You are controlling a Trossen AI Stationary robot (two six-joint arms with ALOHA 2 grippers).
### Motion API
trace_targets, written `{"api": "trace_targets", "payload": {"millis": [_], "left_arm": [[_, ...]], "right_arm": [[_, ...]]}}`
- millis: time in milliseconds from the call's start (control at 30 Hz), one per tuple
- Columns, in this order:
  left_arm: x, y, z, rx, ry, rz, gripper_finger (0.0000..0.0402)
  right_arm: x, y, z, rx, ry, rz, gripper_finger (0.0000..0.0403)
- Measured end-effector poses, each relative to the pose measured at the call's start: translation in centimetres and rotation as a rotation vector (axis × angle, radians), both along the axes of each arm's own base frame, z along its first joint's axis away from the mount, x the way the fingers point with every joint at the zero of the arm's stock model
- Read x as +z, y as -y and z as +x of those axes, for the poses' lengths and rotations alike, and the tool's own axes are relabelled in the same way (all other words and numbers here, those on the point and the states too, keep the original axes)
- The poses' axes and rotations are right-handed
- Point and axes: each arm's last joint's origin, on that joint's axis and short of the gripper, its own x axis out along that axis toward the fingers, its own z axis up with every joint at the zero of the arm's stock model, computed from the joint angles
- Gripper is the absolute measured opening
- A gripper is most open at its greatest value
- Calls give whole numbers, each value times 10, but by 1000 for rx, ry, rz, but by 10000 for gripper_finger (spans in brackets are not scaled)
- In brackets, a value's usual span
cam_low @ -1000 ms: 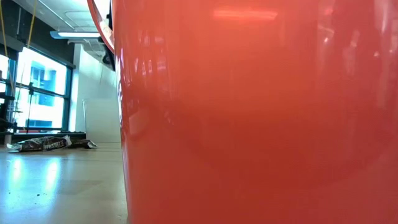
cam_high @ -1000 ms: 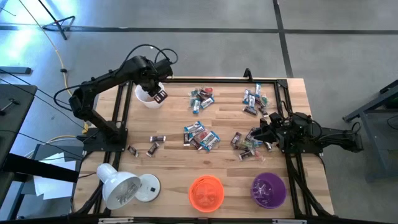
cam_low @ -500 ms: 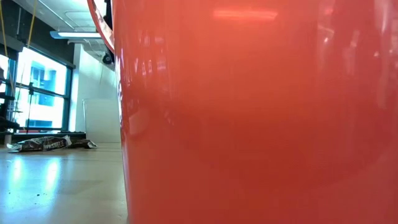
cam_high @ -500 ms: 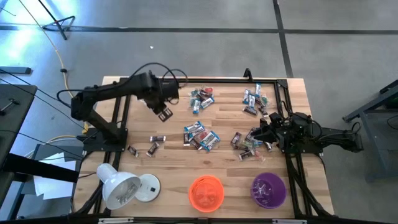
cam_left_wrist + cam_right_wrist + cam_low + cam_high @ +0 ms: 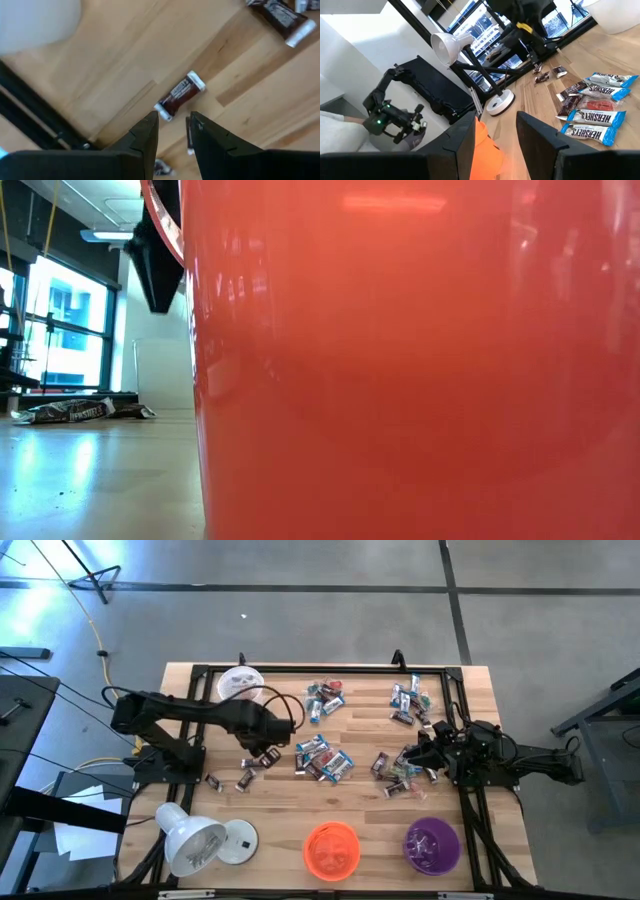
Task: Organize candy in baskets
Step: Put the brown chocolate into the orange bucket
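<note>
Candy, a dark brown wrapped mini bar [image 5: 179, 96], lay just beyond the left tool [image 5: 172, 125], its fingers apart and empty; it should descend straddling the bar squarely.

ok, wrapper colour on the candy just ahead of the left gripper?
Dark brown with white ends; the candy shows best in the left wrist view.

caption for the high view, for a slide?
Left gripper open over dark candy bars; right gripper open beside candy pile; white, orange, purple baskets.
</note>
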Motion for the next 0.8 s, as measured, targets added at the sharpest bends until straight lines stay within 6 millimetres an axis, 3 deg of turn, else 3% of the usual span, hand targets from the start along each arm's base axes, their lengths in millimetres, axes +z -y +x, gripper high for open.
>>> {"api": "trace_targets", "payload": {"millis": [300,600,800], "left_arm": [[-46,9,-8,-115,-23,-64,102],[-48,11,-10,-357,-77,-69,102],[-47,9,-10,-393,-89,-25,102]], "right_arm": [[0,0,0,0,0,0,138],[0,0,0,0,0,0,138],[0,0,0,0,0,0,138]]}}
